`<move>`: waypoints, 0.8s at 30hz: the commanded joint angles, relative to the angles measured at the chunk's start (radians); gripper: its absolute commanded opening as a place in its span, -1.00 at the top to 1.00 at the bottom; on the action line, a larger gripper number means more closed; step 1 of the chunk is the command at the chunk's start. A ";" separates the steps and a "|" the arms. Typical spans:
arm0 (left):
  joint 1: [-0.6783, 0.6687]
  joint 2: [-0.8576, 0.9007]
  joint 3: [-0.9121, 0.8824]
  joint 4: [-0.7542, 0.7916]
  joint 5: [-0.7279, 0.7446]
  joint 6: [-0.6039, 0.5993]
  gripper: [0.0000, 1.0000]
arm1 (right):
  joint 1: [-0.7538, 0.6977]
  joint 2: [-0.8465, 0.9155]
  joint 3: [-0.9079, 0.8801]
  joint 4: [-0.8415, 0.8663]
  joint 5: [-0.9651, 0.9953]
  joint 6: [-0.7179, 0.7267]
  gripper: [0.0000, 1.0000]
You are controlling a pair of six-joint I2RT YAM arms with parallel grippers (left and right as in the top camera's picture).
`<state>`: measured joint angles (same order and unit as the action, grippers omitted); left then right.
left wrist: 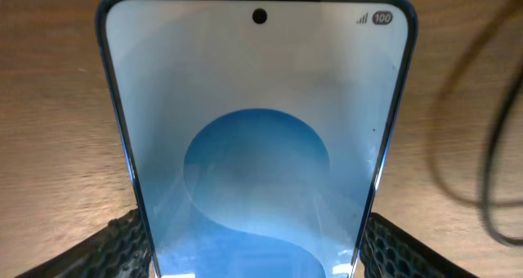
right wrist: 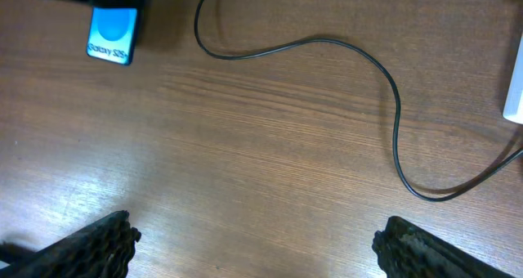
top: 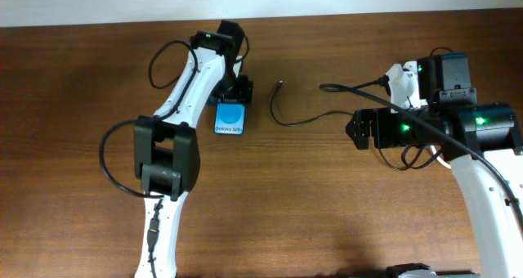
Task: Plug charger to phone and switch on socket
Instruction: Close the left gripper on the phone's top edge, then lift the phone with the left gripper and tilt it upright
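Left tool [left wrist: 257, 257] straddles the "Galaxy S25" phone [top: 230, 118], "100" at its corner; grip unclear. Right tool [right wrist: 253, 245] gapes wide, empty.

"Galaxy S25" and "100" on the phone [top: 230, 118] screen

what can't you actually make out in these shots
- Socket: right wrist view, the right edge leaves only a corner; switches unseen.
- Phone port: left wrist view, the bottom edge cuts off the near end; overhead, too small.
- Charger tip: overhead, too small; right wrist view, past the top edge.
- Left claw grip: contact with the phone unclear.
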<state>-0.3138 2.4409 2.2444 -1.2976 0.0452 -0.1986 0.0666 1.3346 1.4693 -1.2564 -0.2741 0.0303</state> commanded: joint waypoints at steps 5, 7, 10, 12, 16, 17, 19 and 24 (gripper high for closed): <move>-0.002 -0.001 0.186 -0.079 0.011 0.012 -0.24 | 0.005 0.003 0.013 0.000 -0.034 0.008 -0.97; -0.002 -0.001 0.220 -0.101 0.011 0.012 0.01 | 0.005 0.003 0.013 0.000 -0.034 0.009 -0.97; 0.003 -0.001 0.264 -0.134 0.015 -0.022 0.44 | 0.005 0.003 0.013 0.000 -0.034 0.025 -0.96; 0.008 -0.001 0.277 -0.141 0.036 -0.026 0.61 | 0.005 0.003 0.014 0.005 -0.034 0.056 -0.97; 0.021 -0.001 0.283 -0.156 0.098 -0.041 1.00 | 0.005 0.003 0.014 0.019 -0.042 0.089 -0.97; 0.024 -0.001 0.283 -0.164 0.097 -0.080 1.00 | 0.005 0.003 0.014 0.022 -0.044 0.092 -0.97; 0.037 -0.001 0.283 -0.180 0.098 -0.168 1.00 | 0.005 0.003 0.014 0.027 -0.055 0.100 -0.97; 0.069 -0.001 0.283 -0.206 0.206 -0.239 1.00 | 0.005 0.003 0.014 0.042 -0.064 0.140 -0.97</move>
<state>-0.2749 2.4432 2.4992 -1.4914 0.1417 -0.3546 0.0666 1.3346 1.4693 -1.2247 -0.3172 0.1299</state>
